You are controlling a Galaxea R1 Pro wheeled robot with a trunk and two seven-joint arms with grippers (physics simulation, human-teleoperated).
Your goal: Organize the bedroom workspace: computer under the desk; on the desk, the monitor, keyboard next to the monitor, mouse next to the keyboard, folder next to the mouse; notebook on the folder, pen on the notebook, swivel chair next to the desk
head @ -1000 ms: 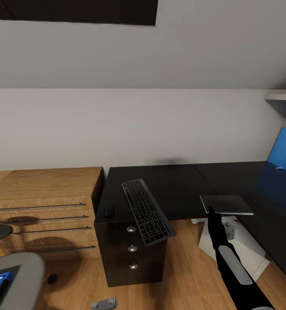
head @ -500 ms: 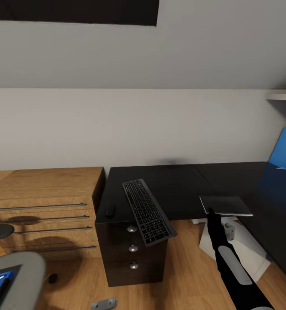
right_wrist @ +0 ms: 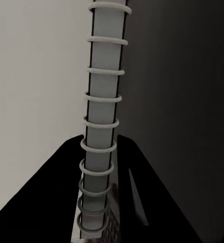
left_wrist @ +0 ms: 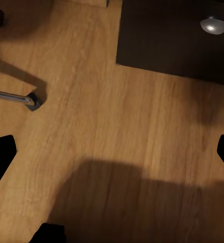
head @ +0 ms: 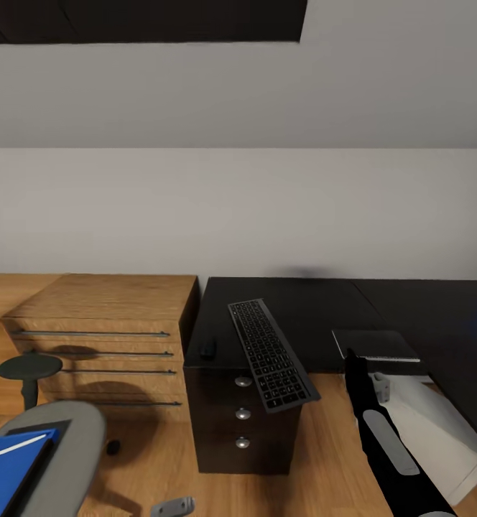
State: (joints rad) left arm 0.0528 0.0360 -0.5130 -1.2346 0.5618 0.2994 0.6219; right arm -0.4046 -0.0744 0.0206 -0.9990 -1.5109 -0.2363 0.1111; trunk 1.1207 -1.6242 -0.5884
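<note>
The right gripper (head: 352,357) reaches up from the 5 o'clock corner of the head view and is clamped on the near edge of the notebook (head: 374,344), a thin dark book held level over the inner edge of the glossy black desk (head: 303,309); in the right wrist view the notebook's spiral binding (right_wrist: 102,121) runs straight out from between the dark fingers (right_wrist: 61,187), which pinch its cover. The keyboard (head: 271,354) lies at a slant on the desk's drawer end, its near corner jutting past the front edge above the silver-knobbed drawers (head: 243,414). The mouse (head: 207,349) sits at 9 o'clock from the keyboard, close to the desk's left edge. A light wooden drawer chest (head: 102,337) stands just beside the desk. At 7 o'clock, the swivel chair (head: 59,449) carries the blue folder (head: 12,470) with the pen (head: 8,449) lying across it. The left wrist view looks down on wooden floor (left_wrist: 106,131) and a drawer knob (left_wrist: 213,24); whether the left jaws are released or clenched I cannot tell
</note>
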